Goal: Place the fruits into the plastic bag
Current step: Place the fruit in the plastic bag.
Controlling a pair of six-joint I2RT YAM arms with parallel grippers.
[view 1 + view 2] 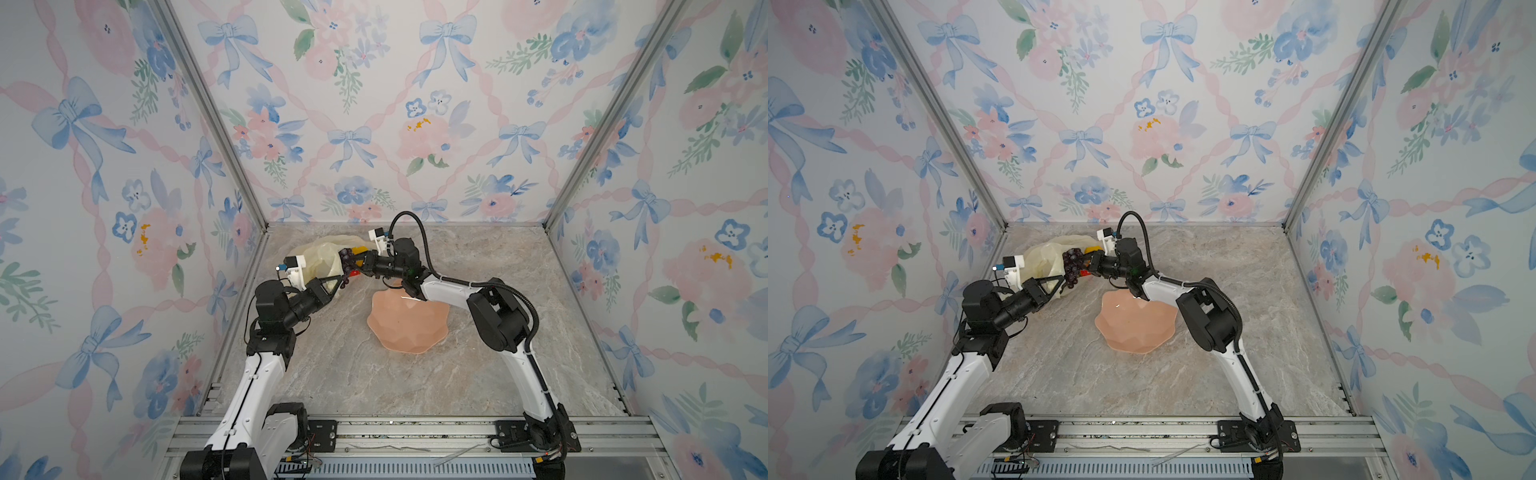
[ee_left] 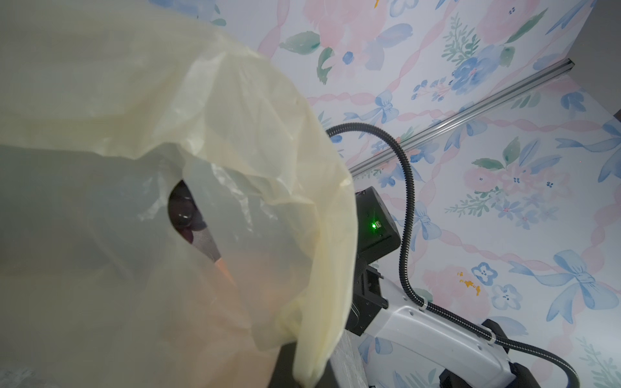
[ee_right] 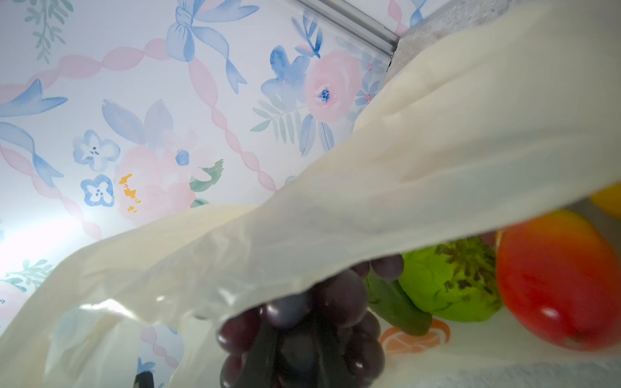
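Two grippers are meeting at the mouth of the plastic bag [image 1: 322,253], which is lying at the far left of the table [image 1: 498,353], just beyond the empty pink bowl [image 1: 407,328]. The left gripper [image 1: 338,287] is pinching the bag's upper edge with its jaws fully closed on the film, holding that layer up so the mouth is gaping toward the right arm. The right gripper [image 1: 358,266] is clamping narrowly on the grape bunch [image 1: 347,259] and presenting it right at the opening. In the right wrist view the grape bunch [image 3: 302,336] is sitting partly under the raised film, while a mango [image 3: 557,278], a bumpy green ball [image 3: 450,282], a cucumber shape [image 3: 393,305] and a sliver of lemon [image 3: 610,198] are already lying deeper inside. The likely next move is pushing the bunch further in and letting go, and several things are threatening it. The upper film is sagging low over the grapes, so the bunch could be catching the edge and dragging it inward, folding the mouth shut. The bunch is dangling loosely, so a release this near the lip could be leaving it half out or rolling it onto the table. The thin film is also at risk of slipping from the left pinch if the right arm is shoving against it, and the two wrists are working very close together, so a sideways correction could be bumping one against the other.
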